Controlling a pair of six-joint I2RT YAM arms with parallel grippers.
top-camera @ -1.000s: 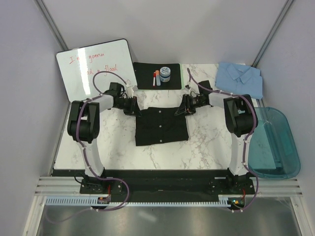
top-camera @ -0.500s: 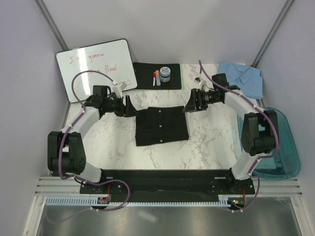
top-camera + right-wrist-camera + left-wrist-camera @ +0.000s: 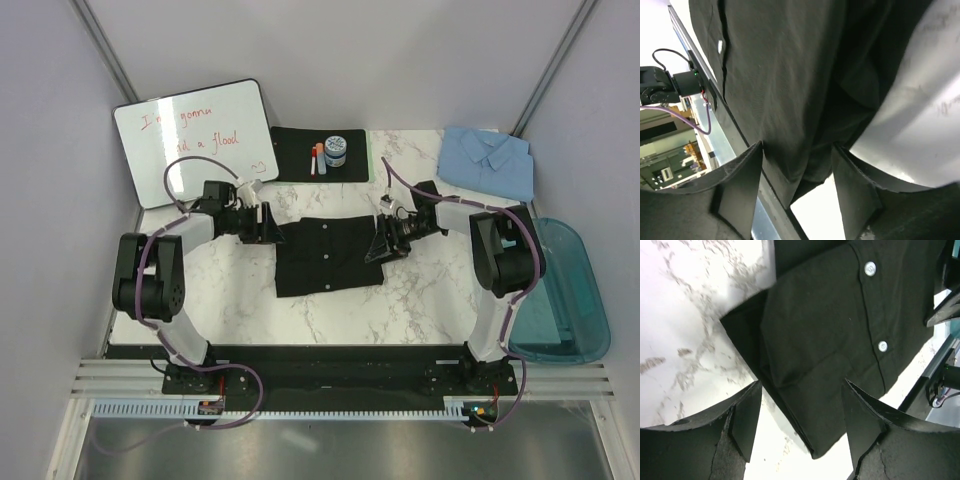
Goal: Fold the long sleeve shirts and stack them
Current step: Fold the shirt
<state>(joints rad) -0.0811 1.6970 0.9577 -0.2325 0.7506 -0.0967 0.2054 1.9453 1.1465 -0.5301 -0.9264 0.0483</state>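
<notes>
The black shirt lies folded into a rectangle at the middle of the marble table, button placket up. My left gripper is at its far left corner, low over the table. In the left wrist view it is open, with a corner of the black shirt lying between the fingers, unclamped. My right gripper is at the shirt's right edge. In the right wrist view it is open, with the shirt's edge between the fingers. The light blue shirt lies folded at the back right.
A whiteboard with red writing leans at the back left. A black green-edged mat at the back holds a jar and markers. A teal bin stands off the table's right edge.
Both grippers drew outward from the black shirt's far corners, then came back to its sides. The right one now sits lower on the right edge. The shirt's shape looks unchanged.
</notes>
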